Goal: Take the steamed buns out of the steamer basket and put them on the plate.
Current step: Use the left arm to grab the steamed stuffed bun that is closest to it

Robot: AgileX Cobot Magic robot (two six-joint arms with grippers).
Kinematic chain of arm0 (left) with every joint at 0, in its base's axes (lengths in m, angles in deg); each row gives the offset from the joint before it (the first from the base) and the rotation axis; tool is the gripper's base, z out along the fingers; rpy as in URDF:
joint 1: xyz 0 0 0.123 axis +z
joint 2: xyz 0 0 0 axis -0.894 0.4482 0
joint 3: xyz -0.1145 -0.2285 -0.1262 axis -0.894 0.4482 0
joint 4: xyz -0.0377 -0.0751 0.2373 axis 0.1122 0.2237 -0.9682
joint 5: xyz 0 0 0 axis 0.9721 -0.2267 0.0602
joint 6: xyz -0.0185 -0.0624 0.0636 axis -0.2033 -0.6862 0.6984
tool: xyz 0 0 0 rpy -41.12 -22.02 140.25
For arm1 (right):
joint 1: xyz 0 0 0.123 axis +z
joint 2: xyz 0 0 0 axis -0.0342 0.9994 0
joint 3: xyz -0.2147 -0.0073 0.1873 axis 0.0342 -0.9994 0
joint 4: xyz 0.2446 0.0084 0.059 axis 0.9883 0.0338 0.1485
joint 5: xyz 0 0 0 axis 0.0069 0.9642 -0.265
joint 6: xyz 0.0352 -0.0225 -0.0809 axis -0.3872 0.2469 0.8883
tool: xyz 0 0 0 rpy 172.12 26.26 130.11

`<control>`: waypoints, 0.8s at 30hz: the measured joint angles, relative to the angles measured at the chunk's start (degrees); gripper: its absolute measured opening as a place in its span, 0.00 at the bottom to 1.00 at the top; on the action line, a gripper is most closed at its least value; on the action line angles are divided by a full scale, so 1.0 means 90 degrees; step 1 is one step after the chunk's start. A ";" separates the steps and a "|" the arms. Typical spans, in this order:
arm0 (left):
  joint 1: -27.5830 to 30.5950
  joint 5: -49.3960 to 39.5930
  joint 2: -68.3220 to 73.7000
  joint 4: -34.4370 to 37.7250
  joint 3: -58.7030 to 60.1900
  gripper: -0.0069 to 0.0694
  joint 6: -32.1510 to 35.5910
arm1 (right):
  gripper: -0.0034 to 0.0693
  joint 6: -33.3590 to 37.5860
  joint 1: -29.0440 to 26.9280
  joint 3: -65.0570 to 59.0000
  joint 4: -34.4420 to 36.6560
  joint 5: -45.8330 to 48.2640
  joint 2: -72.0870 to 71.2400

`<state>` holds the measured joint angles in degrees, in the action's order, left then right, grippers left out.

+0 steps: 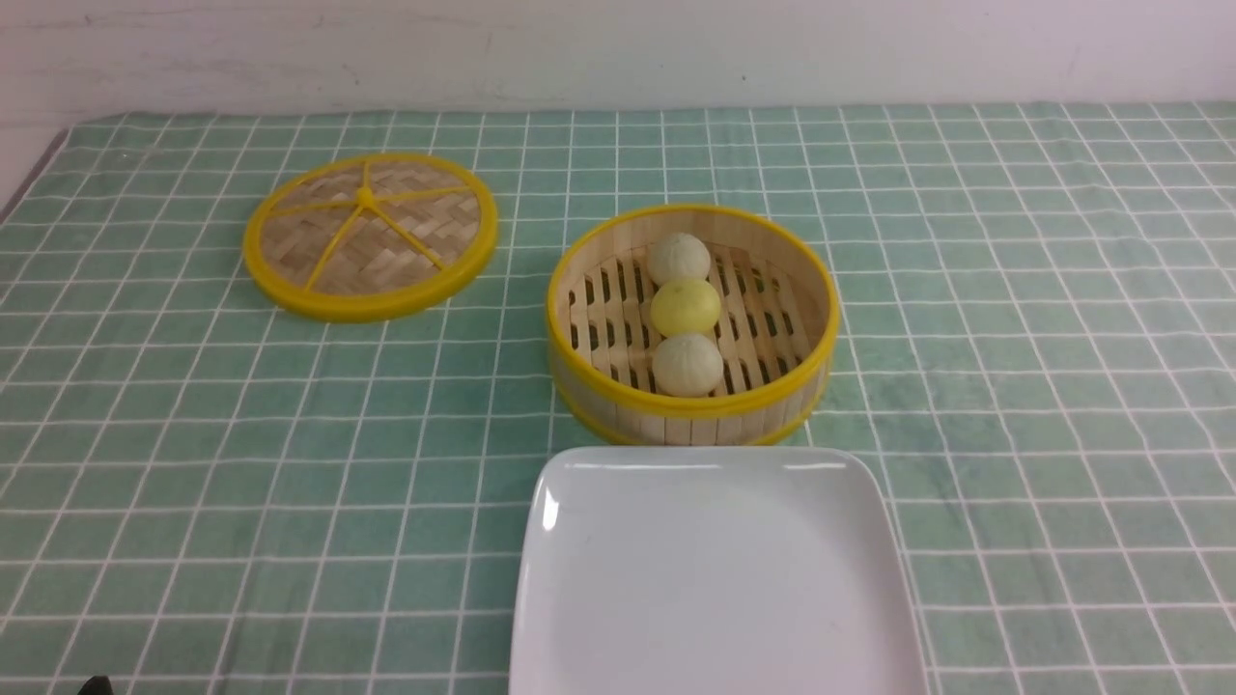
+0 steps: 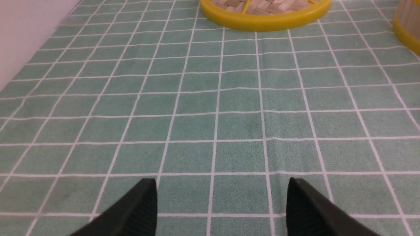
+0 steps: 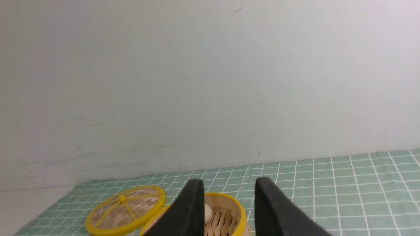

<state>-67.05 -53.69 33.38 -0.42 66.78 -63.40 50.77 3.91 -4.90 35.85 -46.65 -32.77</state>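
Observation:
The steamer basket (image 1: 676, 417) stands mid-table with three steamed buns in a row: an off-white one at the far side (image 1: 678, 258), a pale yellow one in the middle (image 1: 686, 307) and an off-white one nearest (image 1: 688, 364). The white square plate (image 1: 715, 579) lies bare just in front of the basket. Only the tip of my left gripper shows in the front view, at the bottom left edge. My left gripper (image 2: 221, 183) is wide open and empty, low over bare cloth, far left of the basket's edge (image 2: 408, 28). My right gripper (image 3: 229, 183) is open and empty, high up, facing the basket (image 3: 242, 209); one bun (image 3: 207, 212) shows between its fingers.
The basket's flat woven lid (image 1: 372, 235) lies at the far left of the table; it also shows in the left wrist view (image 2: 265, 14) and the right wrist view (image 3: 126, 208). A green checked cloth (image 1: 1043, 367) covers the table. A white wall (image 1: 618, 48) stands behind.

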 joint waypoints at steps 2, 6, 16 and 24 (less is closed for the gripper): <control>0.0000 -0.0015 0.0000 -0.0032 0.0000 0.78 0.0006 | 0.38 0.0000 0.0000 0.0000 0.0000 0.0014 0.0000; 0.0000 -0.0015 0.0000 -0.0050 0.0000 0.78 -0.0006 | 0.38 0.0000 0.0000 0.0000 0.0000 0.0113 0.0000; 0.0000 0.0421 0.0000 0.1340 0.0026 0.78 -0.1267 | 0.38 0.0000 0.0000 0.0000 0.0000 0.0437 0.0000; 0.0000 0.1154 0.0000 0.2286 0.0026 0.78 -0.2752 | 0.38 0.0000 0.0000 0.0000 0.0000 0.0733 0.0002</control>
<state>-67.05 -43.31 33.38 20.16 67.02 -88.17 50.77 3.91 -4.90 35.85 -40.05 -32.76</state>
